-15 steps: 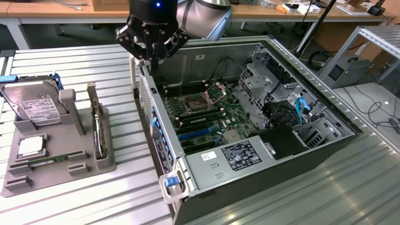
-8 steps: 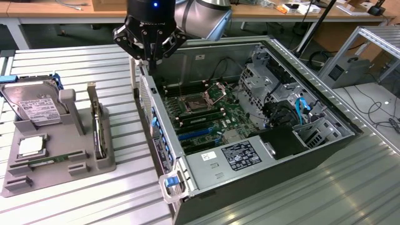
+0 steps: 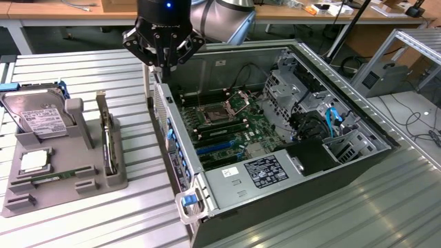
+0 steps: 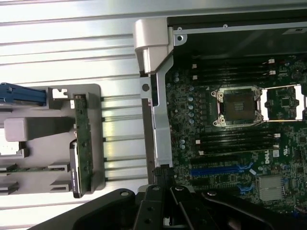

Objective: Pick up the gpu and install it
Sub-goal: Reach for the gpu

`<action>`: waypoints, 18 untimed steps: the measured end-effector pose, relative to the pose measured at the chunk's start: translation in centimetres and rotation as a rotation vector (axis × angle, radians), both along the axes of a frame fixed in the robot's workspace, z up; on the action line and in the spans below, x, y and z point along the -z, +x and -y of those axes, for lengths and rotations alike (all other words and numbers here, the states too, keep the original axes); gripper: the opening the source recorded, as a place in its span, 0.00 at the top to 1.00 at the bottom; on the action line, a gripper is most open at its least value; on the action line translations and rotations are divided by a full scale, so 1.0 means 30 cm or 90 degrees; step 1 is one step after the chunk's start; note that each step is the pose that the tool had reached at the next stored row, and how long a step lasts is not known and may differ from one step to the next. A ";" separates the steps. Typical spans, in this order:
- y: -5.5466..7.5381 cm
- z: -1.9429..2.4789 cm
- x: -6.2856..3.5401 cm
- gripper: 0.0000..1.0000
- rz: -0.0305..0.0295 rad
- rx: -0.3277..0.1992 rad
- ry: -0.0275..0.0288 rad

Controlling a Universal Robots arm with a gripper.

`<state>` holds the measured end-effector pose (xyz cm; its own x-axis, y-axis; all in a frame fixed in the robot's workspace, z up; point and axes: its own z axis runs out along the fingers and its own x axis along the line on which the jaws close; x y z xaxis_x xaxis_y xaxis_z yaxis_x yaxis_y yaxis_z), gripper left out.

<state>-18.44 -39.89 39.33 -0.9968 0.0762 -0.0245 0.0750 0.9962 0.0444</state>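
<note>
The gpu (image 3: 106, 135) stands on edge in a slot of the grey holder (image 3: 103, 181), its green board and silver bracket facing up; in the wrist view the gpu (image 4: 81, 143) lies beside the open computer case. My gripper (image 3: 164, 66) hangs above the case's back corner, on the side nearest the holder. It is shut with nothing between its fingers. In the wrist view the gripper (image 4: 163, 178) sits over the case's metal edge rail (image 4: 160, 120), apart from the gpu. The motherboard (image 3: 231, 129) lies exposed inside the case, with blue expansion slots (image 4: 216, 170).
The holder also carries a silver hard drive (image 3: 38, 118) with a blue bracket, a processor (image 3: 31, 163) and a memory stick (image 3: 51, 178). Drive cages and blue cables (image 3: 331, 121) fill the case's far side. A ribbed metal table (image 3: 82, 67) lies underneath.
</note>
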 end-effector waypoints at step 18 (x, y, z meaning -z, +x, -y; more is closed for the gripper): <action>-0.030 0.000 0.000 0.89 0.0000 0.000 0.0000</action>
<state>-19.33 -39.89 39.33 -0.9968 0.0762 -0.0245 0.0751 0.9962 0.0444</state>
